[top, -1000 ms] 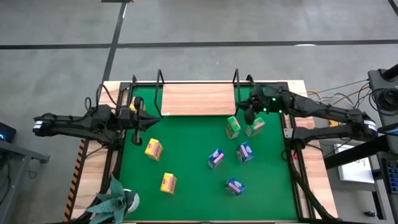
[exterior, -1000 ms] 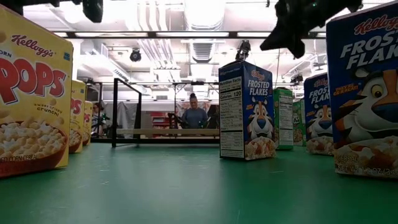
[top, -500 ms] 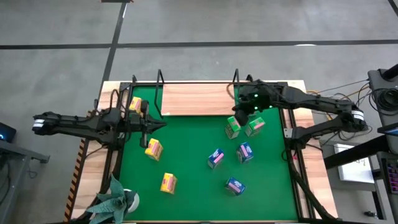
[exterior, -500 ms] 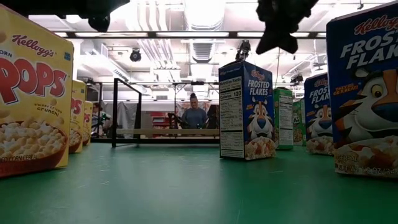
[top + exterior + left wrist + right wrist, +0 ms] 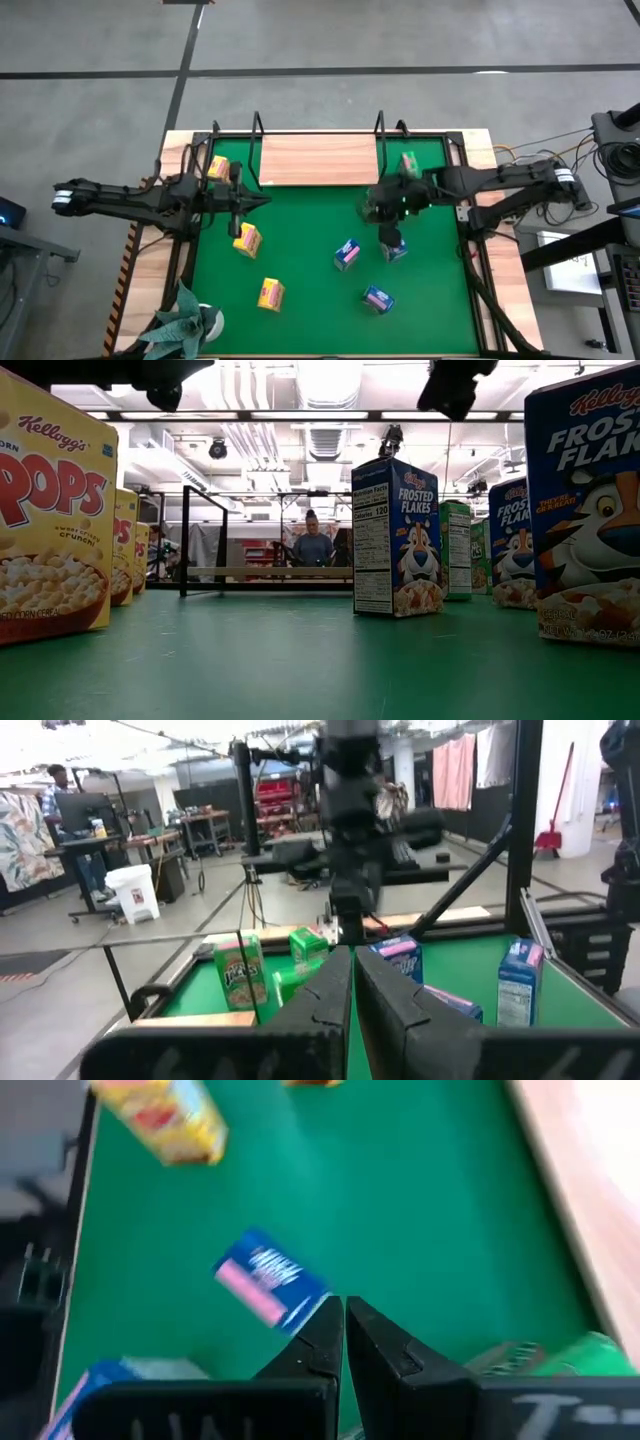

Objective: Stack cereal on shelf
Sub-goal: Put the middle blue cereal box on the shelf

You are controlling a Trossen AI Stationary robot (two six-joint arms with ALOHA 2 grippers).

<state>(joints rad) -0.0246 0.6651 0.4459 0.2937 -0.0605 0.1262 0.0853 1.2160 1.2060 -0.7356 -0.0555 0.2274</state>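
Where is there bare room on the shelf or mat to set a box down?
The shelf board is bare between its wire uprights. The mat is open between the yellow boxes and blue boxes. It is crowded under the right gripper, among green and blue boxes.

arms: two, black, slim, jointed tubes
left arm [image 5: 130, 198]: white band at outer end
right arm [image 5: 500, 178]: green light near wrist, white band
fingers [image 5: 330, 1005]: dark, ridged, blocky plastic

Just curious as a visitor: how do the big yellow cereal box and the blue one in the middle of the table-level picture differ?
The yellow box reads Pops and fills the picture's left edge, nearest the camera; the blue box reads Frosted Flakes, shows a tiger, and stands farther back. Both stand upright on the green mat.
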